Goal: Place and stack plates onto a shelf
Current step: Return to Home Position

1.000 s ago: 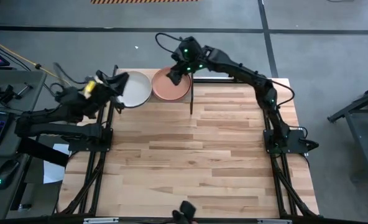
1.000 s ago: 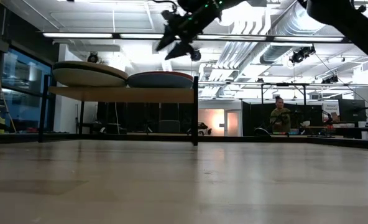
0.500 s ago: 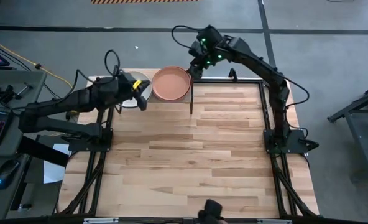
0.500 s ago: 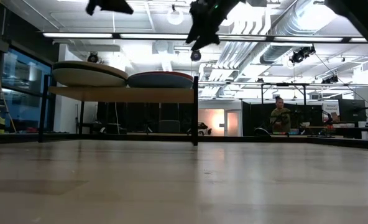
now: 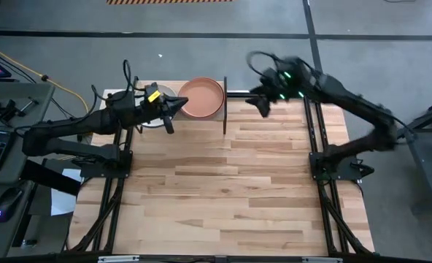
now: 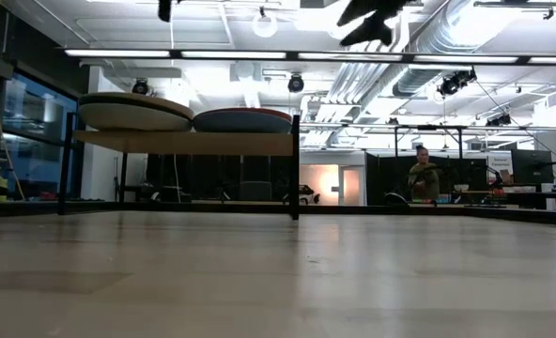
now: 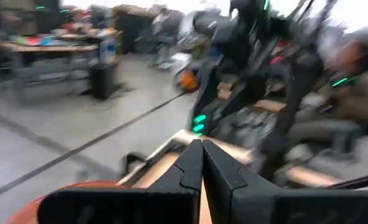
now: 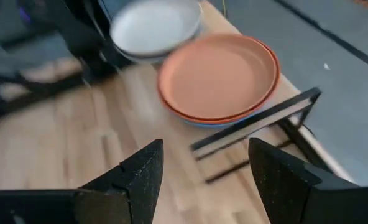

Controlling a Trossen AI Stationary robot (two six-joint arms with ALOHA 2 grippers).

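salmon-orange and matte, a round shallow plate (image 5: 201, 98) tops one pile on the small light-wood shelf with the thin black frame (image 6: 184, 142), and a sliver of a sky blue plate (image 8: 196, 122) peeps out beneath it. a pale white round plate (image 8: 156, 25) tops the neighbouring pile. both piles sit side by side on the shelf board, at the far edge of the big wooden desk (image 5: 230, 183).

the left pincer (image 5: 174, 109) is closed on nothing, its tips pressed together. it hangs over the white-topped pile, well above it, with the salmon pile just beyond its tips. the right pincer (image 5: 262, 104) is about half open and empty, out past the shelf's black end post. both piles lie ahead of it and below, the salmon one nearer.

the risk, i'd say, lies with the left arm. it's right over the white plate, so a pull-back that dips or swings sideways could clip a rim and slide the top plate off its pile. the right one looks clear, though a sweep toward the post could jolt the frame.
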